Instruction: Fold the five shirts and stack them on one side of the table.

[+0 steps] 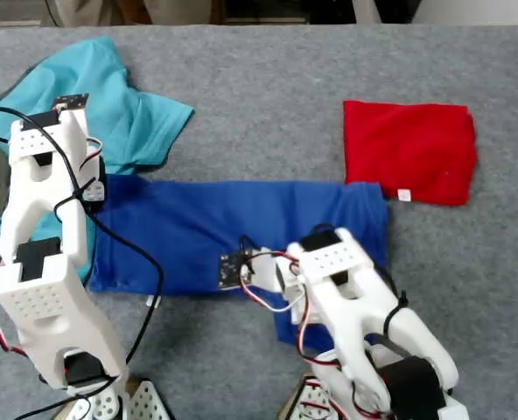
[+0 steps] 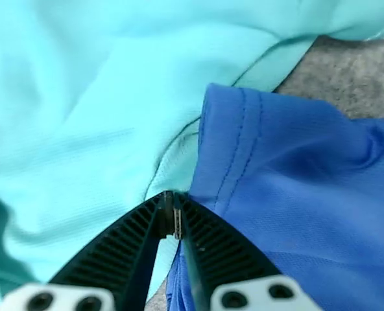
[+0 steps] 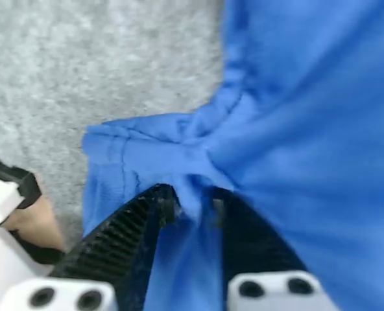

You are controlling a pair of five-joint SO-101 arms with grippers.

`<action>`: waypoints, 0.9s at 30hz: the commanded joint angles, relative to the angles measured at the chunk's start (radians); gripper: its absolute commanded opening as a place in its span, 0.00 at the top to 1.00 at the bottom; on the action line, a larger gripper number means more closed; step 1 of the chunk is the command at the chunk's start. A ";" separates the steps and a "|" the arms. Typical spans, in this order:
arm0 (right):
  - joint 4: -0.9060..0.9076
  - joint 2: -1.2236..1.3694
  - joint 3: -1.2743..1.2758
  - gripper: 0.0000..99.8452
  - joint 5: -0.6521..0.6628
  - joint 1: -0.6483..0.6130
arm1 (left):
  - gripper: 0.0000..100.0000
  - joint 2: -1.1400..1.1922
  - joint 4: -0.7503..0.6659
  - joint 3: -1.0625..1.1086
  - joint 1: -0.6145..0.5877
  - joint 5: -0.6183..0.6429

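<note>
Pinching a bunched fold of the blue shirt (image 3: 296,97), the right hand (image 3: 191,206) was clenched on the cloth at the garment's near edge, while the left hand (image 2: 176,220) gripped its hem beside the teal shirt (image 2: 82,97). The blue shirt lay spread across the grey table (image 1: 268,79), with a folded red shirt (image 1: 408,150) just beside its far corner.

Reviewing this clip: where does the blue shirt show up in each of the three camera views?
High view: blue shirt spread across the middle of the grey table cover.
Left wrist view: blue shirt against the teal shirt, pinched by the left gripper.
Right wrist view: blue shirt bunched in the right gripper.
Shared landmark: the grey table cover.
</note>
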 commanded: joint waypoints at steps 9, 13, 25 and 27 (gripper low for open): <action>0.155 0.058 -0.303 1.00 -0.038 0.111 | 0.98 -0.016 0.009 -0.058 -0.008 -0.009; 0.267 0.070 -0.470 1.00 -0.023 0.113 | 0.98 -0.016 0.009 -0.078 -0.006 -0.008; 0.617 0.650 -1.165 1.00 0.040 0.145 | 0.98 -0.016 0.009 -0.087 0.005 -0.008; 0.643 0.748 -1.303 1.00 0.041 0.147 | 0.98 -0.016 0.009 -0.087 0.005 -0.008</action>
